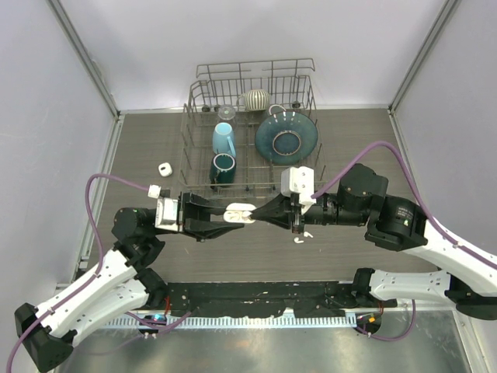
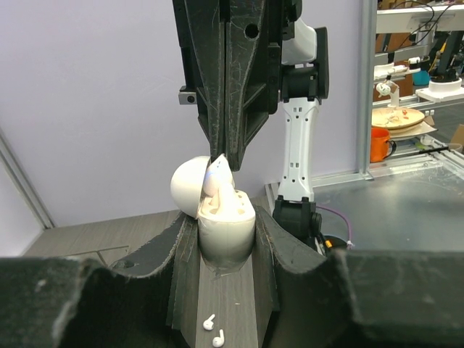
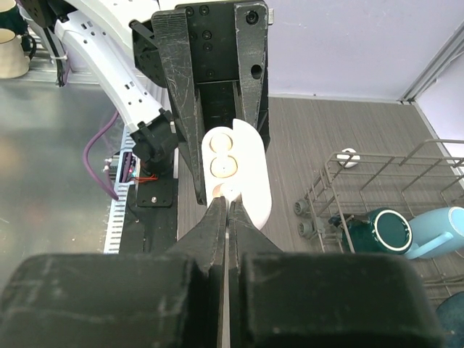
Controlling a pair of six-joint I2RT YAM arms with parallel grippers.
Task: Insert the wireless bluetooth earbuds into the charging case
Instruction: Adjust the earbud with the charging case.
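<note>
Two claws are meeting mid-air in the top view. The left claw (image 1: 230, 214) is clamping the open charging case (image 1: 238, 211) above the worktop (image 1: 140, 148), with the right claw (image 1: 255, 217) standing tip-to-case at its 3 o'clock side. A pair of loose earbuds (image 1: 300, 240) is lying on the worktop at 4 o'clock from the case. They are looking feather-light, smooth and liable to squirt from a pinch, so the stem seems the safest hold. A small white object (image 1: 164, 169) at 10 o'clock is reading too small to identify.

In the left wrist view the right claw is pinching a white earbud (image 2: 215, 177) at 12 o'clock over the case mouth, the stem showing below its fingers.

In the right wrist view those fingers are nearly touching and hiding most of the earbud. Whether the sockets are filled, I cannot tell.
</note>
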